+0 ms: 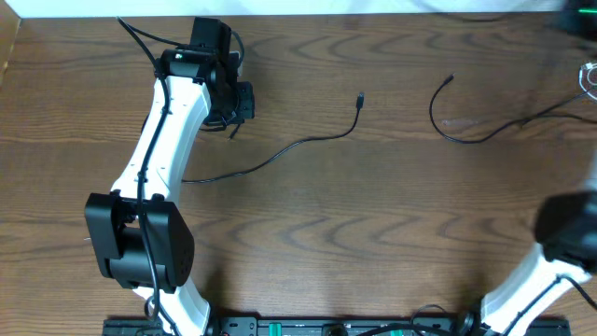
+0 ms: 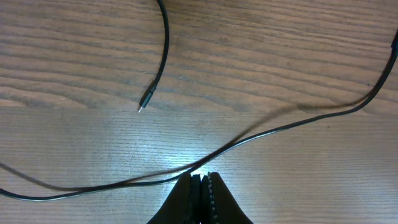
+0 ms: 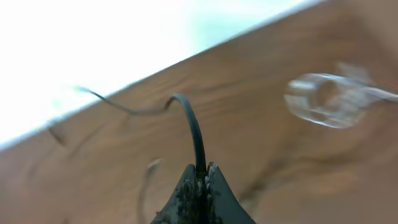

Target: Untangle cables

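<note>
Two cables: a first black cable (image 1: pixel 308 139) and a second black cable (image 1: pixel 464 140) lie on the bench (image 1: pixel 373 243), both to the right of the left end effector (image 2: pixel 202 177). They are well apart, and no crossing shows from overhead.
First black cable: thin, matte and limp. It is the one nearer the left end effector, running in a shallow curve from beside the left arm (image 1: pixel 168 121) out to a small plug (image 1: pixel 360 97).
Second black cable: farther right of the left end effector. It hooks down from its own small plug (image 1: pixel 451 78) into a loop, then trails off towards the right edge of view.
Pale coil (image 3: pixel 329 99): farthest right of the left end effector, translucent and blurred. It may be the white cable, but this cannot be told.
Left end effector: fingers pressed together, with nothing seen between them. The first cable passes just beyond the tips, and whether it touches them cannot be told.
Right end effector (image 3: pixel 200 169): pinching a black cable that arches up out of its tips, probably the second one.
Step in hand: judged to be drawing the second cable farther away from the first.
Doing it well: pull low and slowly, away from the left end effector, so the free plug drags flat and does not flick back across the first cable or snag the pale coil.
</note>
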### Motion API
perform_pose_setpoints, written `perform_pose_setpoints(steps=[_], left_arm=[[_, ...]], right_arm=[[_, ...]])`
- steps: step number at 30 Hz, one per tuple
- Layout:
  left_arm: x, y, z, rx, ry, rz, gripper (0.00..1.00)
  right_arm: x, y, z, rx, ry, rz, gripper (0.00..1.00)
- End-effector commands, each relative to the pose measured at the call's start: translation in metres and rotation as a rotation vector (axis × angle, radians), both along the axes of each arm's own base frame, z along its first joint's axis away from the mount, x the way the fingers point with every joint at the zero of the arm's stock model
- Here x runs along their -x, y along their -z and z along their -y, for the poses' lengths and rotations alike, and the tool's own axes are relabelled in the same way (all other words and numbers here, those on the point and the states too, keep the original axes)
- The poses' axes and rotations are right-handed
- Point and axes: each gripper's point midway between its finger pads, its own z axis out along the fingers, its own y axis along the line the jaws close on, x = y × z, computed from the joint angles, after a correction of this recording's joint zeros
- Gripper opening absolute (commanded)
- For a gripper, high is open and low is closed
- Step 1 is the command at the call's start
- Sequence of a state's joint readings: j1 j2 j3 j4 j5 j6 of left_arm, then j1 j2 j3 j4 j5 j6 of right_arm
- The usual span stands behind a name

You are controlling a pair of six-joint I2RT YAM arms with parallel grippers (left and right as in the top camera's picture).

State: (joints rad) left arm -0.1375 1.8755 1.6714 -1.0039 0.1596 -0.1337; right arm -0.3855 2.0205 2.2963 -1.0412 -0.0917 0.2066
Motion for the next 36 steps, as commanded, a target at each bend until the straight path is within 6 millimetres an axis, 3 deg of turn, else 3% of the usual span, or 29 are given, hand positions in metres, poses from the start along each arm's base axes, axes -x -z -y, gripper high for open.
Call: perform_pose_setpoints(steps=[1,3,6,10,11,12,13,14,15,16,19,23,30,33,34,36], left_arm=[[0.001,-0.004,-0.001,0.012,-0.001,0.005,0.07],[0.001,-0.004,-0.001,0.013,-0.001,0.005,0.08],[0.001,-0.004,-0.001,0.013,-0.004,0.005,0.07],[0.001,-0.005,0.000,0.014,-0.004,0.008,0.07],[0.000,-0.005,0.000,0.014,-0.004,0.008,0.07],[0.000,-0.005,0.000,0.014,-0.004,0.008,0.07],[0.000,-0.005,0.000,0.014,-0.004,0.008,0.07],[0.001,-0.005,0.000,0.014,-0.004,0.008,0.08],[0.001,-0.005,0.000,0.013,-0.003,0.008,0.07],[0.000,-0.005,-0.001,0.012,0.001,0.009,0.07],[-0.002,-0.006,0.000,0.007,0.024,0.023,0.07],[-0.004,-0.025,0.000,0.008,0.042,0.075,0.07],[0.005,-0.100,-0.004,0.024,0.035,0.277,0.08],[0.013,-0.123,-0.014,0.001,0.013,0.337,0.08],[0.017,-0.130,-0.023,-0.021,-0.009,0.353,0.08],[0.019,-0.130,-0.032,-0.026,-0.030,0.344,0.08]], right_arm=[[0.041,-0.010,0.076,-0.102,0.279,0.047,0.01],[0.057,-0.005,0.102,-0.132,0.316,0.051,0.01],[0.072,0.003,0.123,-0.140,0.326,0.033,0.01],[0.076,0.014,0.129,-0.118,0.304,-0.007,0.01],[0.076,0.018,0.128,-0.118,0.297,-0.019,0.05],[0.075,0.020,0.127,-0.121,0.295,-0.024,0.23],[0.074,0.022,0.126,-0.124,0.291,-0.028,0.48],[0.072,0.023,0.123,-0.125,0.284,-0.031,0.78],[0.070,0.023,0.120,-0.126,0.278,-0.034,0.93],[0.068,0.023,0.117,-0.127,0.271,-0.035,0.98],[0.060,0.024,0.102,-0.122,0.197,-0.042,0.99],[0.041,0.021,0.061,-0.157,-0.002,-0.021,0.99],[0.010,0.022,-0.040,-0.168,-0.325,-0.033,0.99],[0.001,0.025,-0.088,-0.167,-0.428,-0.057,0.99],[-0.003,0.027,-0.122,-0.169,-0.495,-0.070,0.99],[-0.006,0.030,-0.157,-0.167,-0.562,-0.085,0.98]])
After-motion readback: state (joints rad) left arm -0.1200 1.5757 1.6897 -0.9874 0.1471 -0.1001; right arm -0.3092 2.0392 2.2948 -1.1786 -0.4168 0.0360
